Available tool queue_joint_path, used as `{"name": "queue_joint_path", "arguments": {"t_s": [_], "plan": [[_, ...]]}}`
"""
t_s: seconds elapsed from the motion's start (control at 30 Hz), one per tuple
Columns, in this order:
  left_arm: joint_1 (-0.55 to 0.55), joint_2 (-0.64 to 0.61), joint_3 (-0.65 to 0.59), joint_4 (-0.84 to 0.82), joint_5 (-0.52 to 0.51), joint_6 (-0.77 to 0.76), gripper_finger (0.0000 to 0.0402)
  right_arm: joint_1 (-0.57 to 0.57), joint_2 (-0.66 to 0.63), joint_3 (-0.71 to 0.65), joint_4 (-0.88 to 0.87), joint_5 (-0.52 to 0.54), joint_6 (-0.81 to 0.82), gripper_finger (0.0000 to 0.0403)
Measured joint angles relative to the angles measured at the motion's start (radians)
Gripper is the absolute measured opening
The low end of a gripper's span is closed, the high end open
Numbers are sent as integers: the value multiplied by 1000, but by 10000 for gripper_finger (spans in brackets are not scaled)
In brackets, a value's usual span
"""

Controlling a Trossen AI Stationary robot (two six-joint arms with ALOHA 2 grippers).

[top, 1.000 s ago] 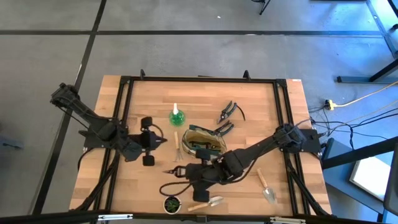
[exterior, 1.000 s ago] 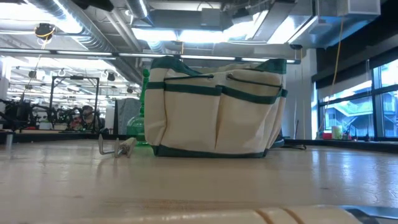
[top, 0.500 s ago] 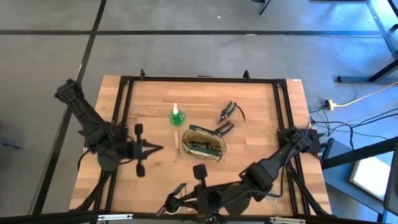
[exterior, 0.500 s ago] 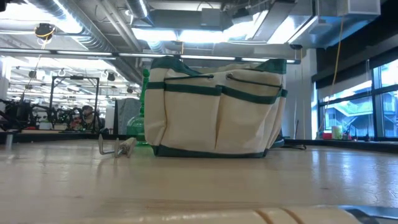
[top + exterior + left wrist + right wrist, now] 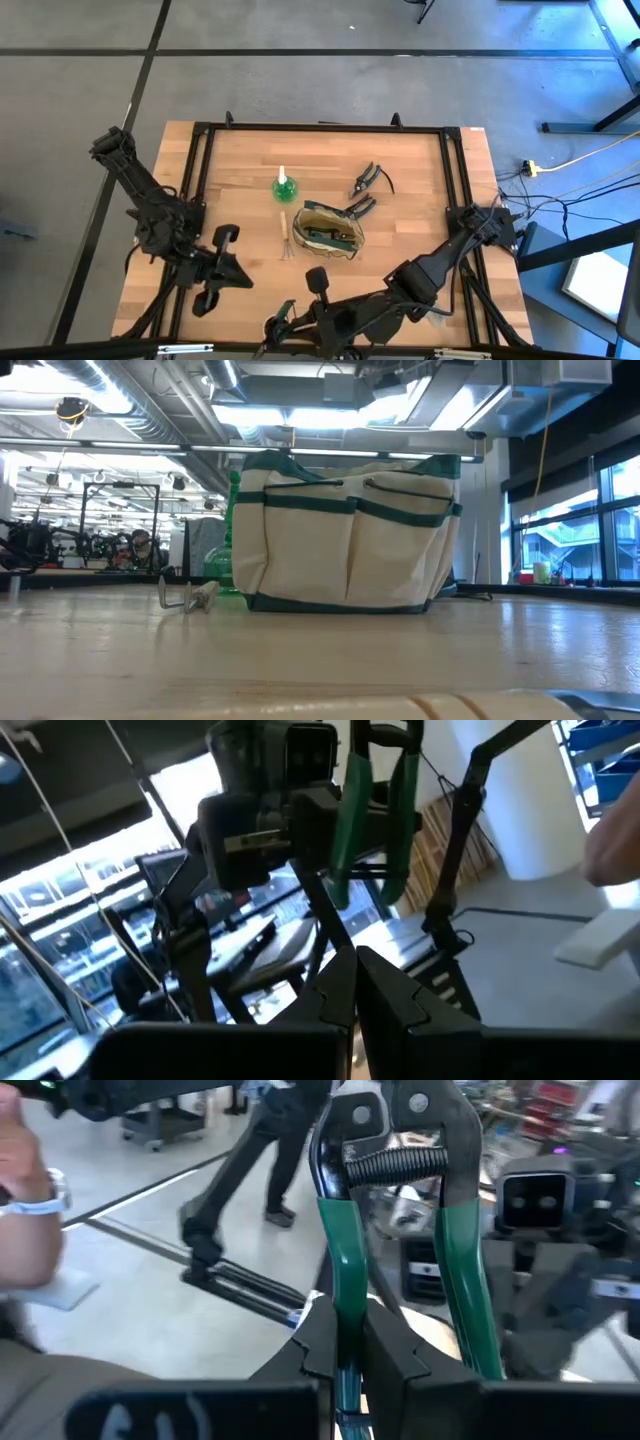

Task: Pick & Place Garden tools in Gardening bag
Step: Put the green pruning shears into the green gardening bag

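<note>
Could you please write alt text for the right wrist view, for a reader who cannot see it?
The right gripper is shut on one green handle of the pruners, which stand up before the camera with their coiled spring showing. Behind is a room floor with a person's legs.

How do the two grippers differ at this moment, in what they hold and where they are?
The right gripper is shut on one green handle of the green-handled pruners; the left gripper is shut on nothing. In the high view the right gripper is at the table's near edge, in front of the gardening bag; the left gripper is farther left, over the table's left part. Both are shut and away from the bag.
</note>
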Motion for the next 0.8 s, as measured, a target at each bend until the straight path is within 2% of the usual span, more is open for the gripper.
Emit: {"name": "queue_joint_path", "arguments": {"t_s": [0.2, 0.37, 0.53, 0.7, 0.8], "plan": [[24, 105, -1, 202, 46, 83, 14, -26, 0, -9, 3, -51, 8, 23], [6, 120, -1, 239, 13, 134, 39, -23, 1, -9, -10, -61, 13, 23], [-15, 107, -1, 237, -141, 134, 62, -26, 1, -9, -59, -20, 60, 23], [-54, 94, 0, 239, -414, 178, 64, -49, 1, -9, -294, 246, 207, 23], [-69, 94, 0, 239, -548, 220, 60, -93, 1, -9, -465, 306, 350, 23]]}}
